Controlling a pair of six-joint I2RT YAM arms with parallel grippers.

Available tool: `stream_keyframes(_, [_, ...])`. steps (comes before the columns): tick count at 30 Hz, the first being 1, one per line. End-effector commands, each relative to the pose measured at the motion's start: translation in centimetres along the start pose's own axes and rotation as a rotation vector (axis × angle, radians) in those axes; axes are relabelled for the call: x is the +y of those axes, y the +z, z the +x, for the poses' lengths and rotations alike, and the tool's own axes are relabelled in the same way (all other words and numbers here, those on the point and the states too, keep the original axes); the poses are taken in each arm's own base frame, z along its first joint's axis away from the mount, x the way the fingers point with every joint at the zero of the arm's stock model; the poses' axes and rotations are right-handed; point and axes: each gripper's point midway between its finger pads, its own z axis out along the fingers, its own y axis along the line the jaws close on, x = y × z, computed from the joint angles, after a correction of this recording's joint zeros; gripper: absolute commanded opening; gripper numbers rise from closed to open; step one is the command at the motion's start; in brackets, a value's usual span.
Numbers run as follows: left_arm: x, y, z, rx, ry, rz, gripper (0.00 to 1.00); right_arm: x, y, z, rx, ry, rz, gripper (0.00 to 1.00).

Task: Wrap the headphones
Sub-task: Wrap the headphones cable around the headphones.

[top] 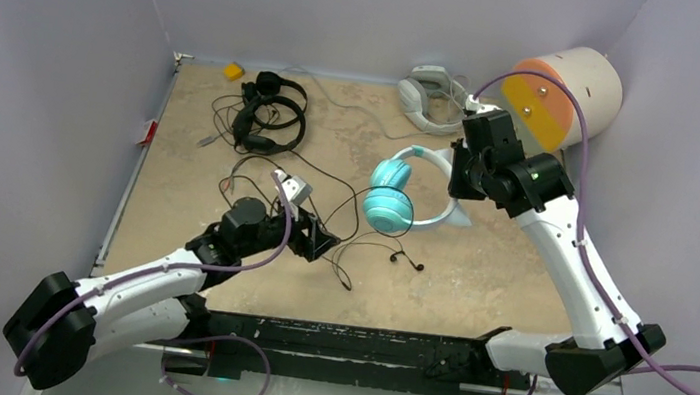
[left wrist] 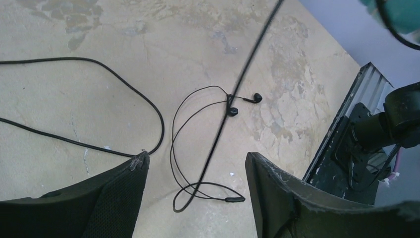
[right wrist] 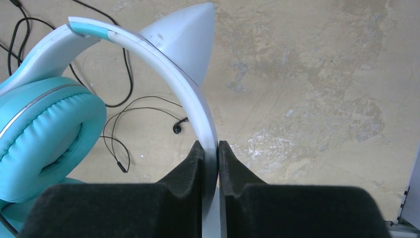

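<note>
The teal headphones (top: 389, 202) hang above the table by their white cat-ear band (top: 439, 160). My right gripper (top: 458, 171) is shut on that band; in the right wrist view the band (right wrist: 198, 104) runs down between the closed pads (right wrist: 195, 163), with the teal ear cup (right wrist: 44, 129) on the left. A thin black cord (left wrist: 242, 74) hangs blurred from the headphones and passes between my left gripper's (left wrist: 195, 157) open fingers without being pinched. The left gripper (top: 321, 239) hovers low, left of the teal cups. Two black headphones (top: 271, 112) lie tangled at the far left.
Black earbuds (top: 409, 260) with a looped cord lie on the table under the left gripper; they also show in the left wrist view (left wrist: 256, 97). White-grey headphones (top: 427, 96) and a cream and orange cylinder (top: 560, 92) sit at the back right. A small yellow object (top: 233, 70) lies at the back left.
</note>
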Motion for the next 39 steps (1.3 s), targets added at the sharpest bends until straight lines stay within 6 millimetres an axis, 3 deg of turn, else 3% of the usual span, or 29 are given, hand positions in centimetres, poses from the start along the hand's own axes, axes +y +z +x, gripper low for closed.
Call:
stream_keyframes(1, [0.5, 0.6, -0.2, -0.022, -0.029, -0.018, 0.66, 1.2, -1.9, -2.0, -0.076, 0.028, -0.071, 0.0])
stream_keyframes(4, [0.8, 0.8, 0.3, -0.01, -0.032, -0.028, 0.48, 1.2, -1.9, -2.0, -0.075, 0.029, -0.073, 0.0])
stream_keyframes(6, [1.1, 0.9, 0.5, -0.005, -0.036, -0.043, 0.28, 1.2, -1.9, -2.0, -0.076, 0.031, -0.074, 0.0])
stream_keyframes(8, [1.6, 1.0, 0.7, 0.0, -0.045, -0.068, 0.02, 1.3, -1.9, -2.0, -0.076, 0.033, -0.078, 0.0])
stream_keyframes(9, [2.0, 1.0, 0.7, 0.0, -0.054, -0.094, 0.0, 1.3, -2.0, -2.0, -0.078, 0.034, -0.082, 0.0])
stream_keyframes(11, [2.7, 1.0, 0.3, -0.011, -0.065, -0.138, 0.0, 1.5, -2.2, -2.0, -0.078, 0.034, -0.098, 0.0])
stream_keyframes(13, [2.6, 1.0, -1.5, -0.038, -0.041, -0.153, 0.0, 1.2, -2.2, -2.1, -0.089, 0.008, -0.083, 0.0])
stream_keyframes(15, [2.3, 0.8, -4.1, -0.073, -0.005, -0.177, 0.0, 1.2, -1.8, -1.6, -0.074, -0.002, -0.083, 0.0])
stream_keyframes(21, [-0.1, 1.0, -15.0, -0.194, 0.13, -0.198, 0.0, 1.7, -0.1, 1.1, -0.009, -0.053, -0.125, 0.0])
stream_keyframes(24, [-0.3, 2.3, -18.2, -0.187, 0.164, -0.224, 0.0, 2.6, 0.2, 2.7, 0.021, -0.084, -0.189, 0.0])
stream_keyframes(28, [0.0, 4.7, -19.7, -0.147, 0.163, -0.238, 0.0, 3.5, -0.2, 4.2, 0.036, -0.111, -0.259, 0.0])
stream_keyframes(33, [0.4, 5.4, -21.6, -0.216, 0.134, -0.239, 0.0, 2.9, -0.4, 5.1, 0.043, -0.125, -0.247, 0.0])
stream_keyframes(39, [1.5, 8.2, -18.2, -0.093, 0.093, -0.187, 0.0, 5.0, -2.8, 4.1, -0.037, -0.101, -0.394, 0.0])
